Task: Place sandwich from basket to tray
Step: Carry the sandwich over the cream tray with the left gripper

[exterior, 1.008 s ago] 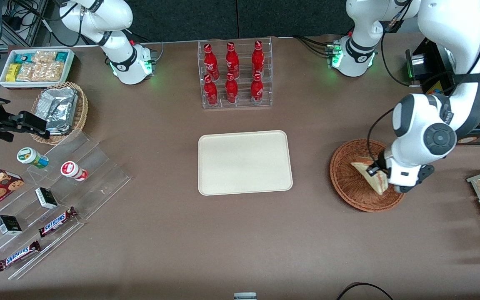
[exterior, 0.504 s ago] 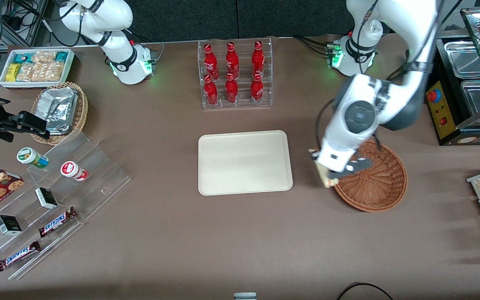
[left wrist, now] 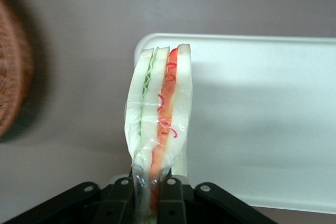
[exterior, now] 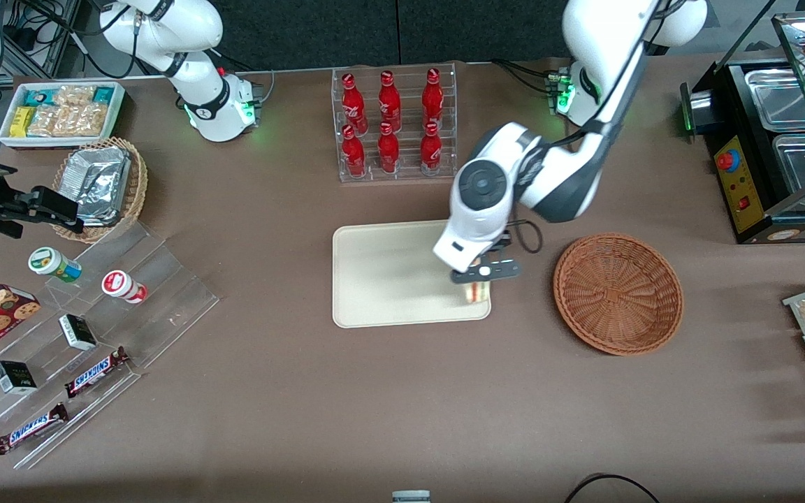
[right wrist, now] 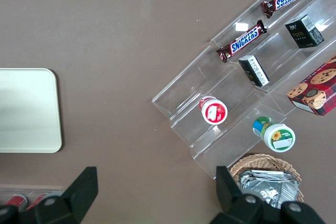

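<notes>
- While your left gripper (exterior: pixel 478 281) hangs above the flat cream rectangular tray (exterior: pixel 381 279), its jaws pinch the wrapped triangular cream-bread sandwich (left wrist: pixel 158 116).
- Round reddish-brown wicker basket (exterior: pixel 618 293) sits beside the tray.

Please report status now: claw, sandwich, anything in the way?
Claw shut on sandwich, above tray corner nearest basket. Basket holds nothing. Nothing lies on tray beneath.
</notes>
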### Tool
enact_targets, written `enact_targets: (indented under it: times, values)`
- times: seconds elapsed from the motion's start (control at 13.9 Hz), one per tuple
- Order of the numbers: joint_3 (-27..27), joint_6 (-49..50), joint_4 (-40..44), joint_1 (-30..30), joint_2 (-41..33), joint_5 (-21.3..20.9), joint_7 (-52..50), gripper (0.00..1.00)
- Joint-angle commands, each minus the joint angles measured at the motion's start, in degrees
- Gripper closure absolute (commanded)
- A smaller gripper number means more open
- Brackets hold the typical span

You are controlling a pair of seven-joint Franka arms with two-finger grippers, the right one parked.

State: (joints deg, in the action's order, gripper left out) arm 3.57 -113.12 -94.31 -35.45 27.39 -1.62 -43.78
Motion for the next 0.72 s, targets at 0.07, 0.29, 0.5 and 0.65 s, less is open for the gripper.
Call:
enact_targets:
  times: [0.07,0.29,0.5,0.65]
  values:
    - [-0.93,0.53,7.46,-5.15,7.93,-0.14,-0.69,1.00]
    - [-1.02,-0.35,10.54,-7.52,11.19,-0.23,-4.64,1.00]
    - [-1.02,-0.35,13.00,-8.58,13.30,-0.14,-5.96,1.00]
    - [-1.02,-0.35,14.67,-9.11,14.71,-0.23,-7.63,1.00]
